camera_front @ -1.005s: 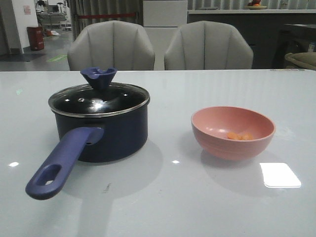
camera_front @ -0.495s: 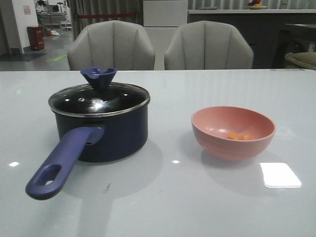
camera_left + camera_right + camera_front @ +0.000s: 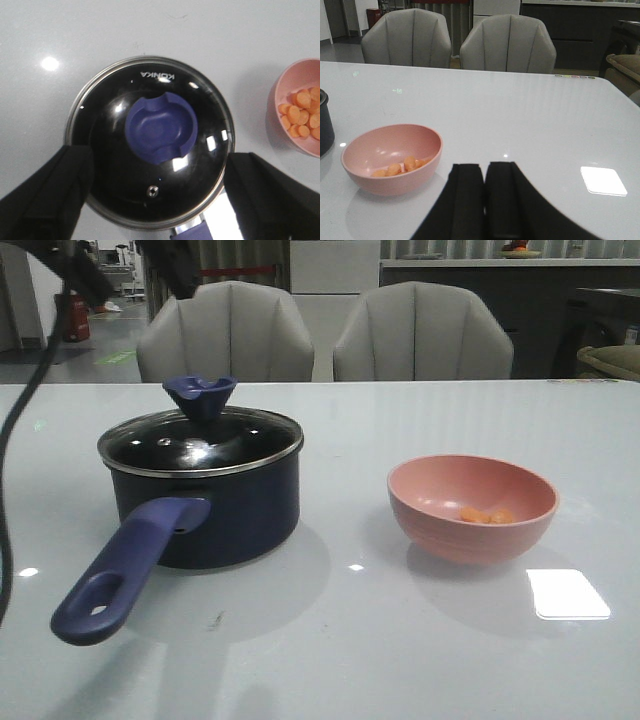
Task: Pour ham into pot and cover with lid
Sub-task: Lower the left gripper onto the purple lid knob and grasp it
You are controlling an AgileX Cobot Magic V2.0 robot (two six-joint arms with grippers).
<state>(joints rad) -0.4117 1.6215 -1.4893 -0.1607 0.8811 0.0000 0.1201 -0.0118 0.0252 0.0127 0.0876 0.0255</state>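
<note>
The dark navy pot (image 3: 240, 510) stands at the table's left, its blue-violet handle (image 3: 125, 565) pointing to the front left. The glass lid (image 3: 200, 445) with its dark-blue knob (image 3: 200, 395) sits on the pot. In the left wrist view the lid (image 3: 110, 125) and knob (image 3: 161, 127) lie straight below my left gripper (image 3: 157, 165), which is open wide and empty above them. The ham slices lie in the pink bowl (image 3: 470, 530) at the right, and they also show in the right wrist view (image 3: 400, 167). My right gripper (image 3: 484, 170) is shut and empty, well above the table beside the bowl (image 3: 392, 160).
Two grey chairs (image 3: 225, 330) (image 3: 420, 330) stand behind the table's far edge. Dark parts of the left arm and its cable (image 3: 20, 410) hang in at the top left of the front view. A bright light patch (image 3: 567, 594) lies on the table at the front right.
The left arm and its cable have come into the front view at the top left. The pot, lid, bowl and ham slices have not moved.
</note>
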